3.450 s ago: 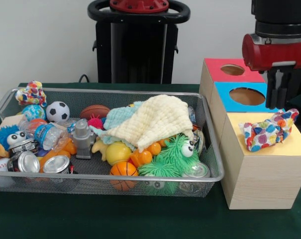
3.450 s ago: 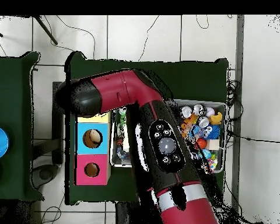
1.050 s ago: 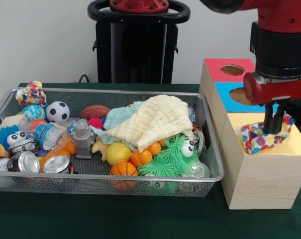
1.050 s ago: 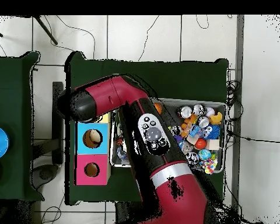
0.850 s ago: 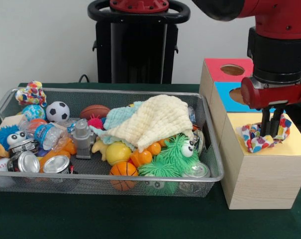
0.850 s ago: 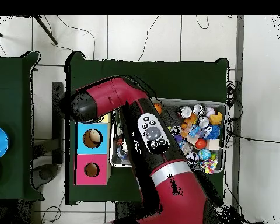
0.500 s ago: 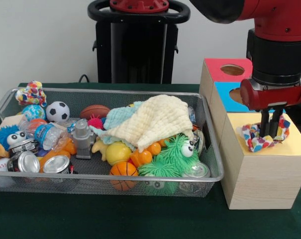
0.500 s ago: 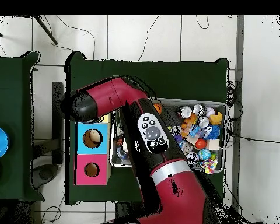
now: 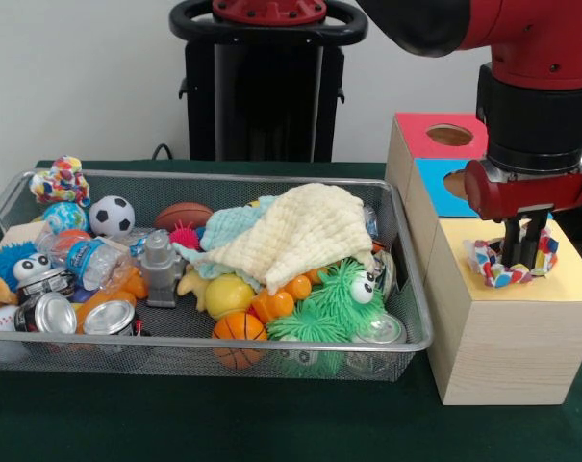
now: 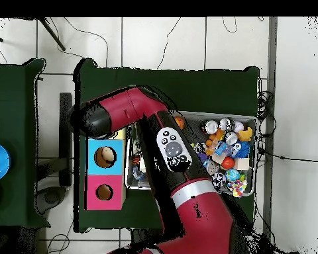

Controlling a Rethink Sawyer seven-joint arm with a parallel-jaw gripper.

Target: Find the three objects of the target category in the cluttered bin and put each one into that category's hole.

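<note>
My gripper (image 9: 523, 258) stands upright over the yellow top of the pale wooden box (image 9: 502, 327), fingers down in a bunched spotted cloth (image 9: 490, 267) and shut on it. The cloth covers the hole, so the opening is hidden. A second spotted cloth (image 9: 60, 181) lies on the far left corner of the wire mesh bin (image 9: 175, 343); it also shows in the overhead view (image 10: 237, 192). No third spotted cloth shows. In the overhead view the arm (image 10: 168, 149) hides the gripper and most of the yellow box.
The bin holds a large pale-yellow waffle cloth (image 9: 300, 231), a mint-green cloth (image 9: 228, 226), balls, cans, a grey robot toy (image 9: 161, 267) and green fuzzy toys (image 9: 343, 298). The blue-topped box (image 9: 444, 188) and red-topped box (image 9: 440, 135) stand behind the yellow one.
The gripper has sunk a little over the yellow box. The spotted cloth has bunched tighter and lower around the fingers. Nothing in the bin has moved.
</note>
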